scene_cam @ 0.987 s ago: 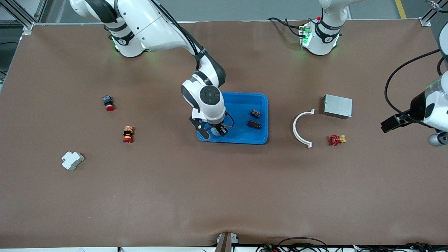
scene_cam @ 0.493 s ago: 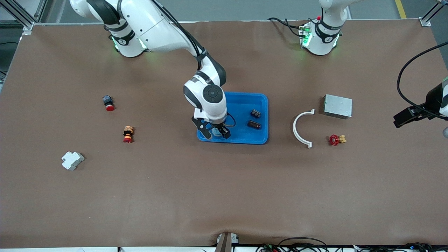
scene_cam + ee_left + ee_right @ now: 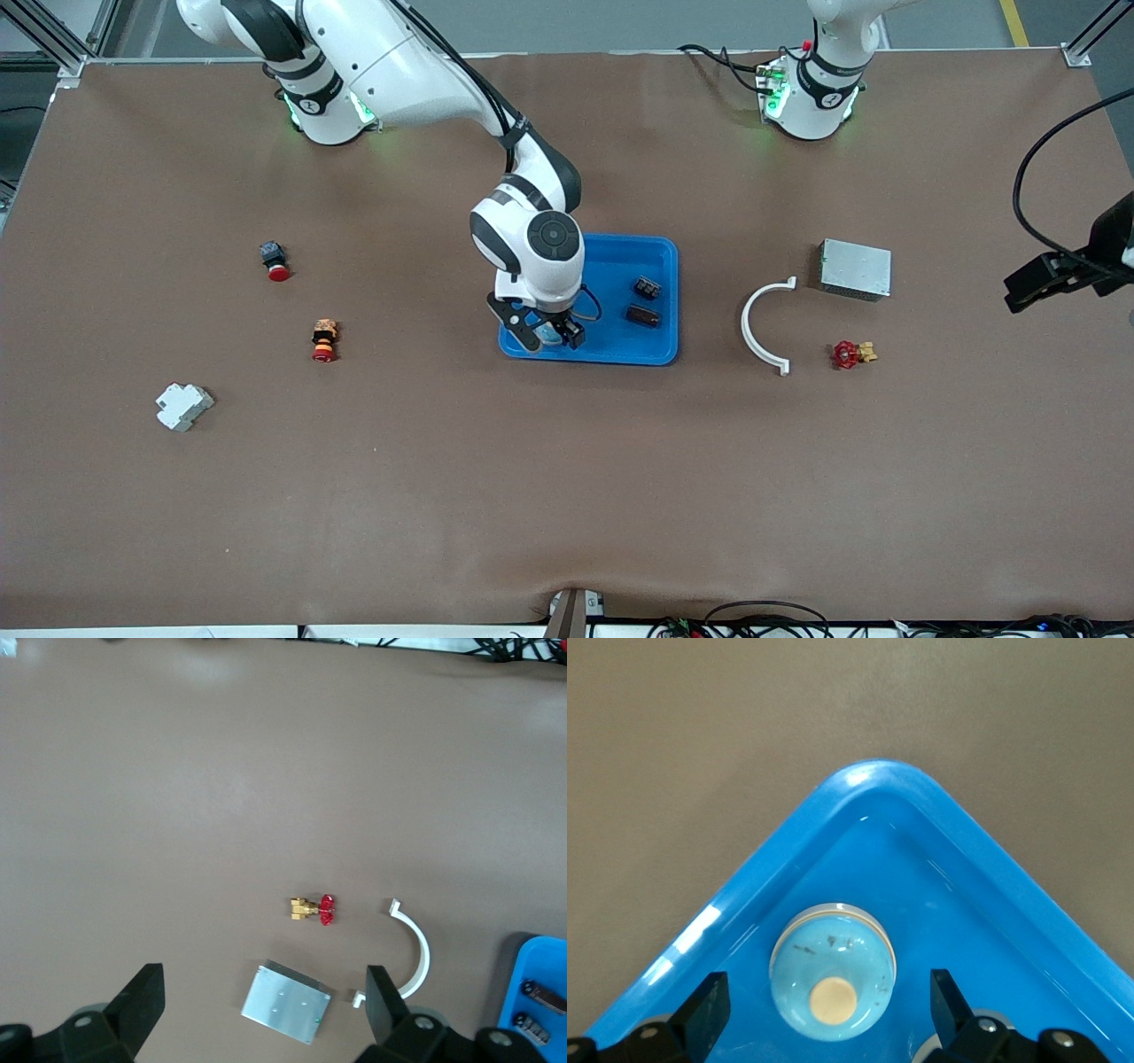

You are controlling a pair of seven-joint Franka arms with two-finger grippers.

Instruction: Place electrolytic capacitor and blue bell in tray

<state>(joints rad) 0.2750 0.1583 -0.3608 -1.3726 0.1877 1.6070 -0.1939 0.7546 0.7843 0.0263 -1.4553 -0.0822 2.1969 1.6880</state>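
**A:** Right wrist view: what changed?

**B:** The right gripper (image 3: pixel 824 1014), clamped a second ago, now stands wide over the blue bell (image 3: pixel 833 972), which sits free in the tray (image 3: pixel 660 266) corner nearest the front camera, toward the right arm's end.

**A:** And the capacitor?

**B:** The dark capacitor (image 3: pixel 643 315) lies in the tray too, so both look placed. The left gripper (image 3: pixel 266 1014) waits wide over the desk (image 3: pixel 567 487).

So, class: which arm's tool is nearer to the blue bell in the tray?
Right. The right tool hangs open just over the blue bell in the tray; the left tool waits open at the table's left-arm end.
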